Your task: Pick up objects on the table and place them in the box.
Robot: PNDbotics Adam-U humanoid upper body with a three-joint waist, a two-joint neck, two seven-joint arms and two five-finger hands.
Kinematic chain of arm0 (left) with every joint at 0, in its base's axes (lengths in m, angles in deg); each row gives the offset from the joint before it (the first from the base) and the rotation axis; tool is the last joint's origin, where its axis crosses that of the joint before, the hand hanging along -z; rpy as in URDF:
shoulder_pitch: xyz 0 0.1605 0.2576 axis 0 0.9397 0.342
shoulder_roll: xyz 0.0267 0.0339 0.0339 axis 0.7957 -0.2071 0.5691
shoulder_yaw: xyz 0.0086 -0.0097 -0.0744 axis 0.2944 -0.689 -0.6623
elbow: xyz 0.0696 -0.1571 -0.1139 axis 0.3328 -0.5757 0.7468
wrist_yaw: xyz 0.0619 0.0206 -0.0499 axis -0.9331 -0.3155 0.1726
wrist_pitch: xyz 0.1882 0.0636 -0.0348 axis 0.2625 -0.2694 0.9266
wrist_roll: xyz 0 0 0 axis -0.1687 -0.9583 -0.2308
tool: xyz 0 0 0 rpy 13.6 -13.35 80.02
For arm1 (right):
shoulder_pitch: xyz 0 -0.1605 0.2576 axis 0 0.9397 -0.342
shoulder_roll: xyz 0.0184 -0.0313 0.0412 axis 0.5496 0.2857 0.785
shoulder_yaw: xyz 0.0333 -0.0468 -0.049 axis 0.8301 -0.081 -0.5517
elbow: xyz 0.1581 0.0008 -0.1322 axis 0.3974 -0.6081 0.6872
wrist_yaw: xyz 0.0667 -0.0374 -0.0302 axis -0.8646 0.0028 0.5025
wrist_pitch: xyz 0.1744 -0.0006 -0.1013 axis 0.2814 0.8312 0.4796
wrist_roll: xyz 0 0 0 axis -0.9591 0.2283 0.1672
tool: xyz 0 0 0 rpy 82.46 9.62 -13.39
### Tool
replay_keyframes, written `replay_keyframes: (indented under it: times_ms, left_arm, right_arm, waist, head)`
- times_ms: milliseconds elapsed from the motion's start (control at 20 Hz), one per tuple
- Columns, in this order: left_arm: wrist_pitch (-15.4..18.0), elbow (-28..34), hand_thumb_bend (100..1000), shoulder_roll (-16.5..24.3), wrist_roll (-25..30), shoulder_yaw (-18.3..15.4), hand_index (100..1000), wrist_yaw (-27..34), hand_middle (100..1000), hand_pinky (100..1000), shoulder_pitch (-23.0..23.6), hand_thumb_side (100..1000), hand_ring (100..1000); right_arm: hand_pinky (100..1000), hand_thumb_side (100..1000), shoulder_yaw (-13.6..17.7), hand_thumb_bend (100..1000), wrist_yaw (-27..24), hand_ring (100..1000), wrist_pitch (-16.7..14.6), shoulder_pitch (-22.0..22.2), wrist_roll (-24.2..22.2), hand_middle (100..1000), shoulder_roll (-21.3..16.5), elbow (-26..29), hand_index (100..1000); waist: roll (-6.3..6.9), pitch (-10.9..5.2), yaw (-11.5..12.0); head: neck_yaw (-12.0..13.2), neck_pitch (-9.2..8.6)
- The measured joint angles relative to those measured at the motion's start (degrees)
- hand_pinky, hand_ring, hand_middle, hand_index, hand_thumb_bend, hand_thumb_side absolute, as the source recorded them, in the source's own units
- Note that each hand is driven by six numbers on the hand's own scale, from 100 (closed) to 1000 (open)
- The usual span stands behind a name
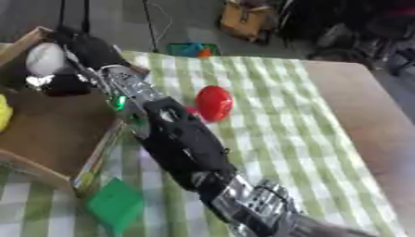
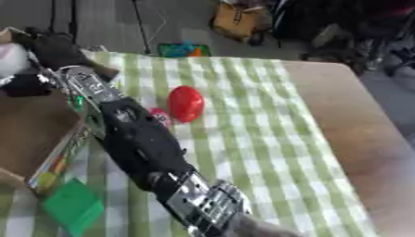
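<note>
In the left eye view, a long black-and-silver robot arm (image 1: pixel 174 139) enters from the bottom right, so it is the right arm, and stretches diagonally to the open brown cardboard box (image 1: pixel 57 125) at the left edge of the desk. Its hand (image 1: pixel 81 44) hangs over the box's far corner, dark and blurred, and whether its fingers are spread or curled cannot be told. Inside the box, just below that hand, lie a white rounded object (image 1: pixel 45 58) and a black lump with a shiny silver bit (image 1: pixel 61 83); a patch of yellow (image 1: pixel 4 111) shows at the box's left wall. To the right of the box, beyond the arm, a glossy red oval object (image 1: pixel 214 102) lies on the green-and-white checked cloth (image 1: pixel 275 120) covering the wooden desk (image 1: pixel 365 106). Just in front of the box's near corner lies a flat green piece (image 1: pixel 116 203). In the right eye view, the same arm crosses the cloth, and a small pink-red thing (image 2: pixel 160 115) shows right beside it, between the box and the red oval. The left hand shows in neither view.
</note>
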Motion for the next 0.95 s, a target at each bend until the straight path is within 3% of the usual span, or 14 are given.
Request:
replay_keyframes:
  times_ms: [100, 150, 200, 250, 350, 800, 950]
  left_arm:
    - [-0.1, 0.0, 100, 0.0, -0.1, 0.0, 696, -0.2, 629, 731, 0.0, 1000, 550]
    - [-0.2, 0.0, 100, 0.0, -0.2, 0.0, 697, -0.2, 629, 732, 0.0, 1000, 550]
    - [-0.2, 0.0, 100, 0.0, -0.2, 0.0, 697, -0.3, 629, 732, 0.0, 1000, 550]
    - [-0.2, 0.0, 100, 0.0, -0.2, 0.0, 697, -0.4, 629, 733, 0.0, 1000, 550]
    - [-0.3, 0.0, 100, 0.0, -0.3, 0.0, 697, -0.4, 629, 733, 0.0, 1000, 550]
    - [-0.7, 0.0, 100, 0.0, -0.4, 0.0, 698, -0.5, 629, 733, 0.1, 1000, 549]
    - [-0.8, 0.0, 100, 0.0, -0.3, 0.0, 697, -0.6, 628, 729, 0.1, 1000, 549]
  right_arm:
    - [972, 609, 0.0, 481, 1.3, 1000, -0.8, 0.0, -0.8, 1000, 0.0, 0.2, 954]
    - [987, 684, 0.0, 469, 1.7, 1000, -1.2, 0.0, -1.2, 1000, 0.0, 0.3, 945]
    - [987, 684, 0.0, 469, 1.9, 1000, -1.5, 0.1, -1.5, 1000, 0.0, 0.6, 945]
    - [1000, 812, -0.1, 467, 2.3, 1000, -1.9, 0.2, -1.8, 1000, 0.0, 1.0, 954]
    - [1000, 850, -0.4, 468, 3.5, 1000, -2.5, 0.5, -2.4, 1000, 0.0, 2.1, 954]
    - [961, 881, -1.0, 477, 5.5, 1000, -4.1, 0.6, -4.7, 1000, -0.1, 8.5, 1000]
    - [929, 867, -1.2, 399, 3.5, 1000, -4.1, 0.6, -4.7, 1000, -0.1, 11.2, 1000]
  waist:
    - [-0.06, 0.0, 0.0]
    - [-0.06, 0.0, 0.0]
    - [-0.07, 0.0, -0.1]
    - [-0.12, 0.0, -0.3]
    - [-0.24, -0.01, -0.3]
    - [-0.26, -0.16, -0.6]
    - [-0.22, -0.26, -0.8]
  head:
    - [0.0, 0.0]
    - [0.0, 0.0]
    - [0.1, 0.0]
    - [0.1, 0.0]
    - [0.1, 0.0]
    - [0.4, 0.0]
    - [0.6, 0.0]
